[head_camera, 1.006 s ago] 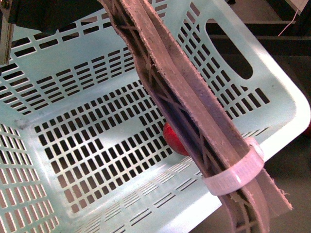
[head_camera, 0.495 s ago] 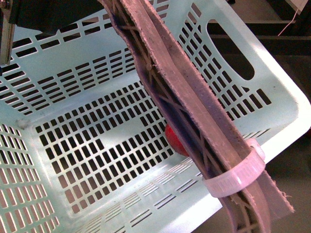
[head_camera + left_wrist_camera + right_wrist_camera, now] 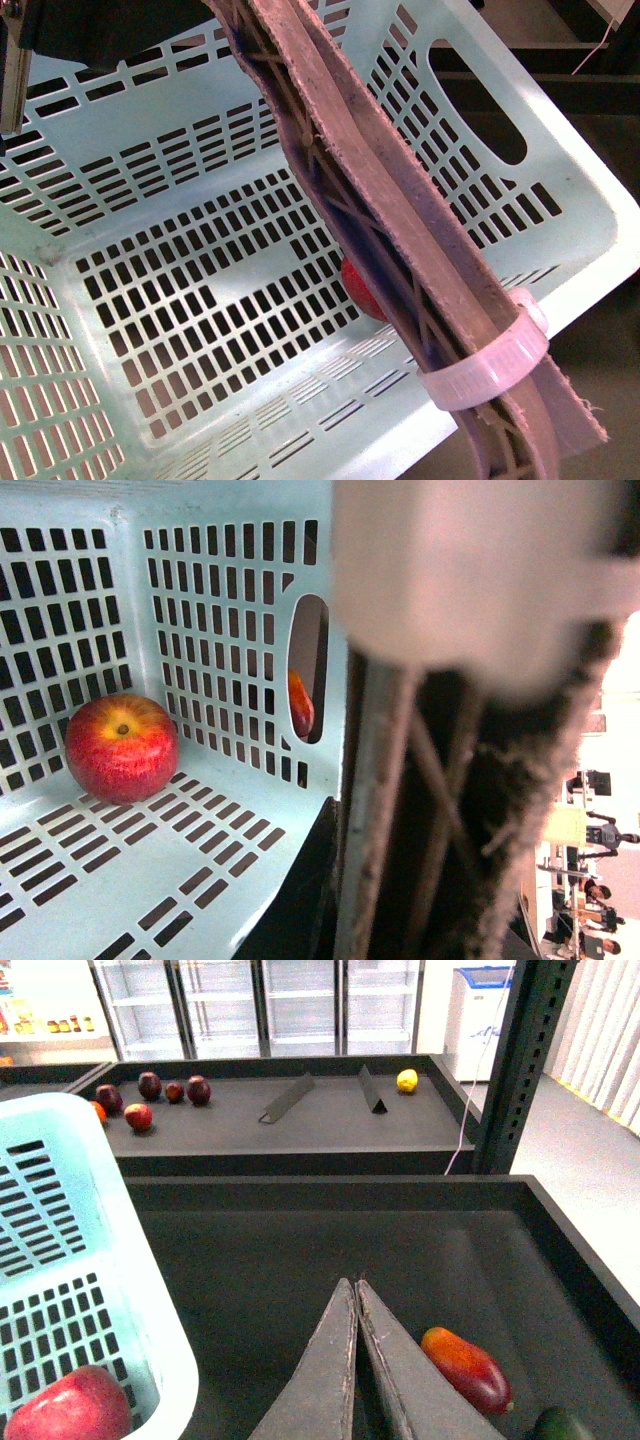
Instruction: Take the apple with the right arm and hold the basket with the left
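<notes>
The pale turquoise basket (image 3: pixel 150 180) fills the front view, tilted. My left gripper (image 3: pixel 520 420) is shut on its rim at the near right corner. Its ribbed brownish fingers (image 3: pixel 400 220) with a white zip tie cross the basket. The red apple (image 3: pixel 356 284) lies on the basket floor, mostly hidden behind them. In the left wrist view the apple (image 3: pixel 122 747) rests against the slotted wall (image 3: pixel 220 610). My right gripper (image 3: pixel 355 1282) is shut and empty, over a black tray beside the basket (image 3: pixel 60 1250). The apple (image 3: pixel 70 1406) also shows there.
An oblong orange-red fruit (image 3: pixel 466 1368) and a dark green thing (image 3: pixel 560 1425) lie in the black tray (image 3: pixel 300 1250) near my right gripper. A farther shelf holds dark purple fruits (image 3: pixel 150 1085) and a yellow fruit (image 3: pixel 406 1080). A black upright post (image 3: pixel 520 1070) stands at the right.
The basket and my left fingers have shifted very slightly in the front view. The apple stays on the basket floor.
</notes>
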`<state>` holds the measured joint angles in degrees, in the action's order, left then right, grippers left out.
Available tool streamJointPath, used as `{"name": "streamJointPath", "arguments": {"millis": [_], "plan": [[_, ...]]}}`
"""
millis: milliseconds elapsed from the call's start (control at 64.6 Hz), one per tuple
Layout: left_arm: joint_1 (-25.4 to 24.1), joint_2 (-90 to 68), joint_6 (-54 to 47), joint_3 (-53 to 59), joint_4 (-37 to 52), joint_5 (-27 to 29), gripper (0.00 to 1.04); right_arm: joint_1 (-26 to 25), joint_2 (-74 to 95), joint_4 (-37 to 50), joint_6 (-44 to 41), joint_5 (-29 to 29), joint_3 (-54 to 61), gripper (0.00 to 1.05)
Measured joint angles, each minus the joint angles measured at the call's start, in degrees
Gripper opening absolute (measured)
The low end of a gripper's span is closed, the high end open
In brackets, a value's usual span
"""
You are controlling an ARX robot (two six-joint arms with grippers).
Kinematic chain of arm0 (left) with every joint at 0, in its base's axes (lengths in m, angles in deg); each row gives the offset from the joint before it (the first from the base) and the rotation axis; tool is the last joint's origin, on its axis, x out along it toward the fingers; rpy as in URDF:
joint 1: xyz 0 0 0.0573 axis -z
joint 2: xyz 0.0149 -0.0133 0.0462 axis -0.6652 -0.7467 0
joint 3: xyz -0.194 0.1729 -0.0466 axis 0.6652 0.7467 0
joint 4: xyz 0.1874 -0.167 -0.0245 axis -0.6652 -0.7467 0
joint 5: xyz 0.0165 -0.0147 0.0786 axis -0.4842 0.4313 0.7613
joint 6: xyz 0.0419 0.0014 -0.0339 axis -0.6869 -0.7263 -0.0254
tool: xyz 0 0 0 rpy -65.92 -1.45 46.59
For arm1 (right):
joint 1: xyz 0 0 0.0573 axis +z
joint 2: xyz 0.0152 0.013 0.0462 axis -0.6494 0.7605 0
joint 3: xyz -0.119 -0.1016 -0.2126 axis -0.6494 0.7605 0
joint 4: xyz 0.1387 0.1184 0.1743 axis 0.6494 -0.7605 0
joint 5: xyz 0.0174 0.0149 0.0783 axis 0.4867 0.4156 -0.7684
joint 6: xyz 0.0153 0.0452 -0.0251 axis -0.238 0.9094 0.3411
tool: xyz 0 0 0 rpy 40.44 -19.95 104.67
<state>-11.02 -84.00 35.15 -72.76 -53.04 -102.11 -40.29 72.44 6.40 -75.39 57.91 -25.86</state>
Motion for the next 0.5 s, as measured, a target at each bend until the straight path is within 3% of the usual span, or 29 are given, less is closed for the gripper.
{"name": "streamJointPath", "arguments": {"millis": [495], "plan": [[0.00, 0.00, 0.02, 0.00, 0.00, -0.02, 0.07, -0.02, -7.82, -5.25, -0.02, 0.00, 0.90, 0.02]]}}
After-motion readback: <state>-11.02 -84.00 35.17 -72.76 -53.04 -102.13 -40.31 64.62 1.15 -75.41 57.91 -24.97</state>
